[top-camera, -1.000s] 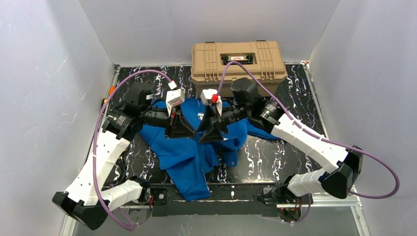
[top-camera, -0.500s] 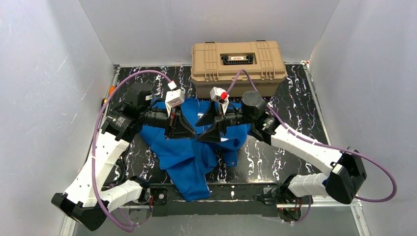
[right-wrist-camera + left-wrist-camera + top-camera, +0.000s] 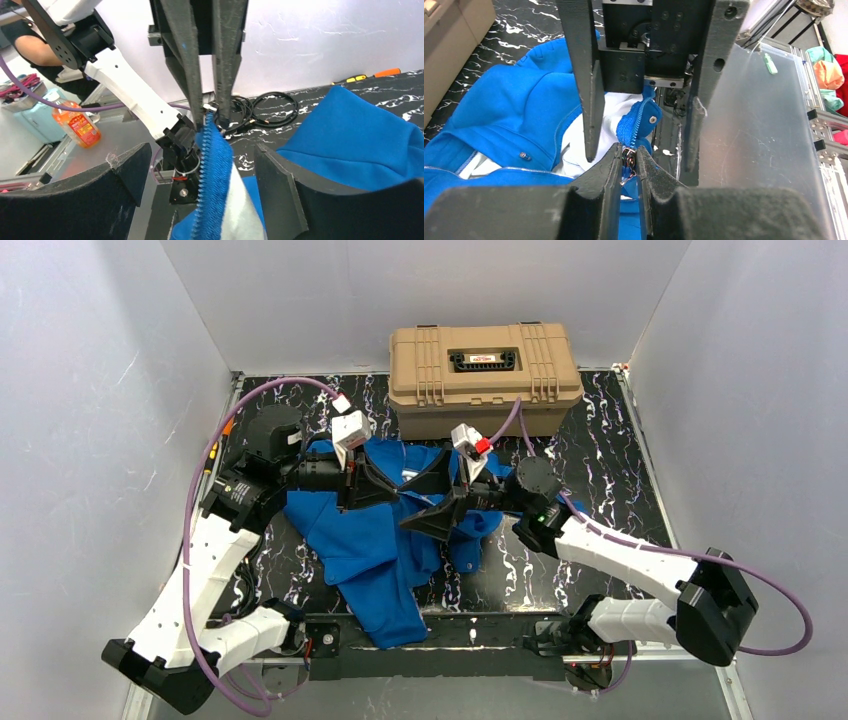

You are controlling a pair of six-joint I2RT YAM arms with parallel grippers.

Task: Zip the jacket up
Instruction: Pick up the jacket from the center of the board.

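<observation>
Left claw (image 3: 629, 153) pinching jacket (image 3: 509, 110) zipper, right claw (image 3: 202, 150) spread wide, facing it

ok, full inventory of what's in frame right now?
jacket: 1, royal blue with pale lining, mid-table, front open
case: 1, tan, back of table
table: 1, black marbled, under everything
cable coil: 1, black, on table beyond the jacket
bottle: 1, orange, off-table, left side of right wrist view
left arm: 1, white and black, left of jacket
right arm: 1, white and black, right of jacket
left tool: 1, black, shut on jacket's zipper end
right tool: 1, black, open, straddling the zipper edge
</observation>
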